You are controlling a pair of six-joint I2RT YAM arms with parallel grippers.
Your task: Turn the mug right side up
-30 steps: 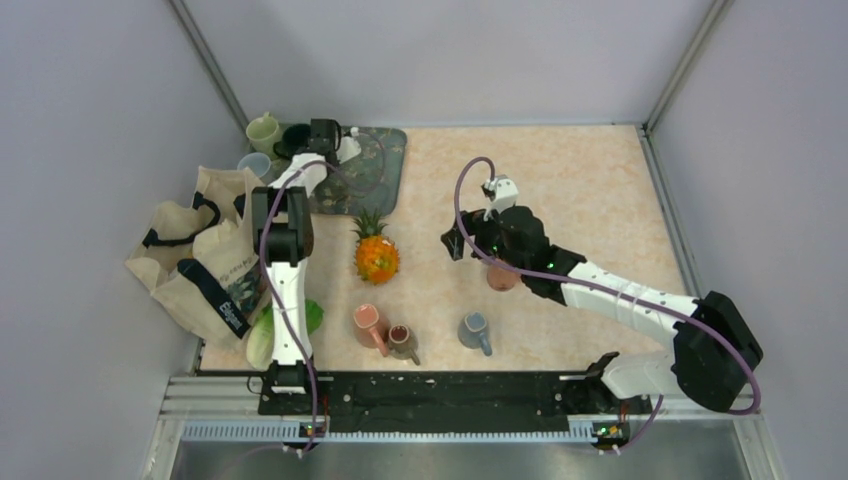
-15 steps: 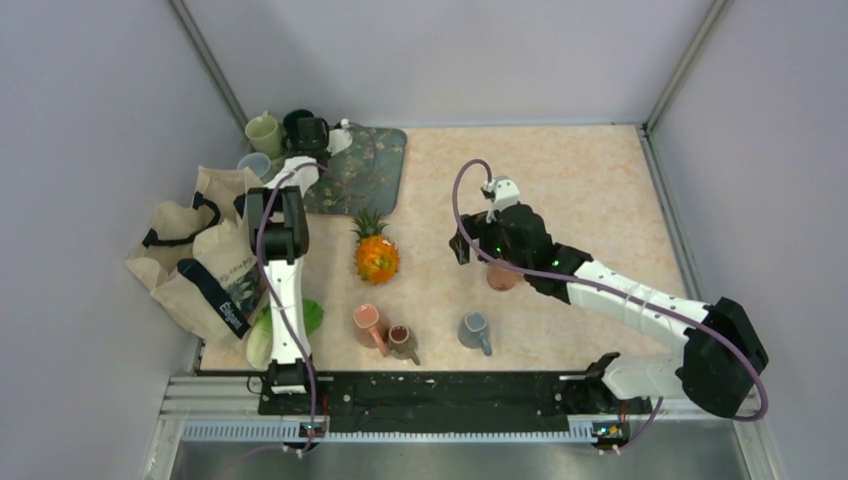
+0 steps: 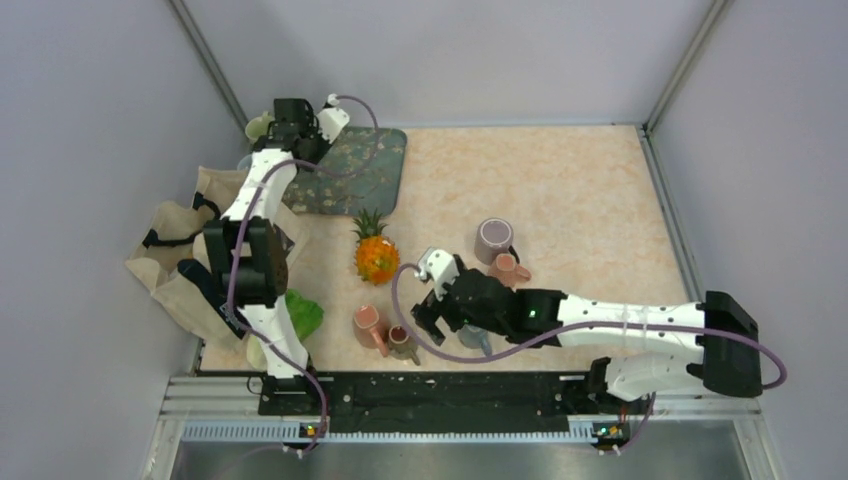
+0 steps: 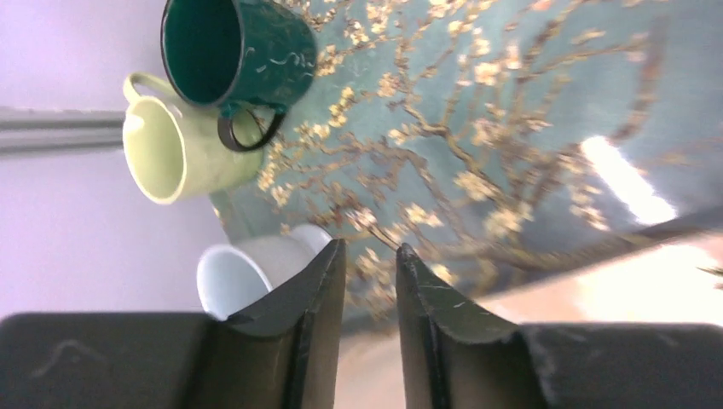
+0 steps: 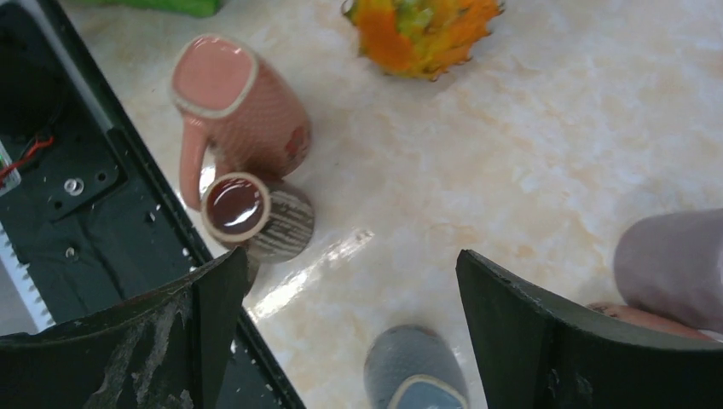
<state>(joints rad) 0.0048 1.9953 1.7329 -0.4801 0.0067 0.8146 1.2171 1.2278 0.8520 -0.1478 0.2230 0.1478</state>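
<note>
Since a second ago the right arm has swung from mid-table back to the near edge, and the left arm has lifted up off the tray.

Overhead view: the right gripper (image 3: 428, 322) hangs with jaws spread and empty, just right of a small brown mug (image 3: 402, 340). The pink mug (image 3: 367, 321) stands just past that, further left. The left gripper (image 3: 288, 113) is well apart from both, by the far left corner of the flowered tray (image 3: 375, 165).

Left wrist view: its fingers are almost pressed together and hold nothing, with a dark green mug (image 4: 234, 51) ahead.

Right wrist view: the pink mug shows a flat, closed top, so it is likely the upside-down one. It lies ahead and left of the open claw, axis vertical, handle pointing back toward the brown mug. The right arm is clearly the nearer.
</note>
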